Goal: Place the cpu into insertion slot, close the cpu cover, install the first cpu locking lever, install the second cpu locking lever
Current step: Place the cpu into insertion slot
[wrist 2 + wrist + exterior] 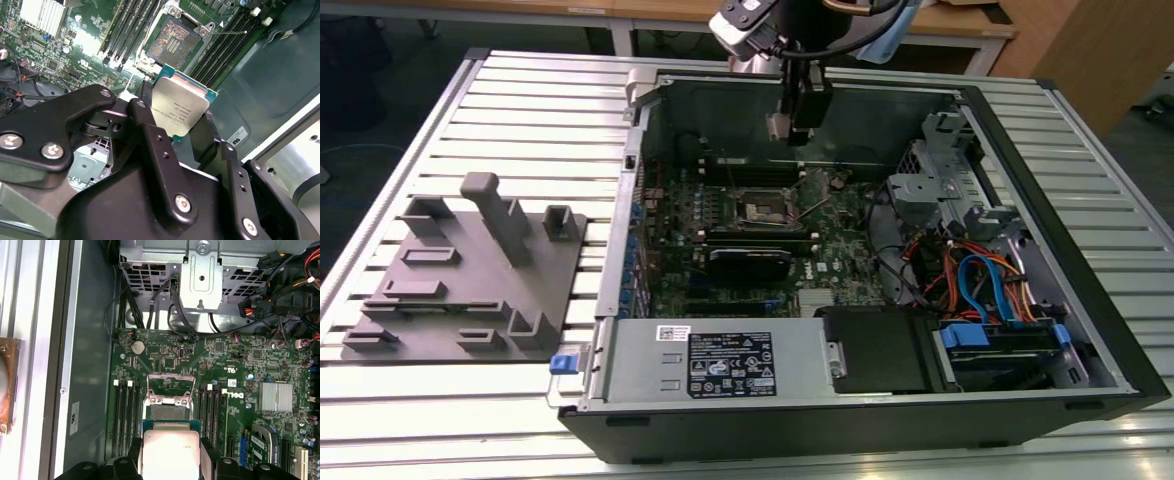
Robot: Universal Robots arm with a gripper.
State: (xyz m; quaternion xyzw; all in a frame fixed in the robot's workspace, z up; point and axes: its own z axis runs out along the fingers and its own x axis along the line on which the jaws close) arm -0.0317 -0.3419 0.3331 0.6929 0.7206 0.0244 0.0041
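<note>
My gripper hangs over the back of the open computer case, above the green board. It is shut on the cpu, a silver-topped square chip held by its edges between the black fingers. In the first wrist view the cpu sits just in front of the insertion slot, still above it and apart from it. The insertion slot lies open with its contact field bare. The cpu cover stands tipped up at the slot's far side. A thin wire lever lies beside the slot.
Long black memory slots flank the socket on both sides. A metal drive cage and loose cables fill the case on the exterior view's right. A grey fixture block stands on the table at the exterior view's left.
</note>
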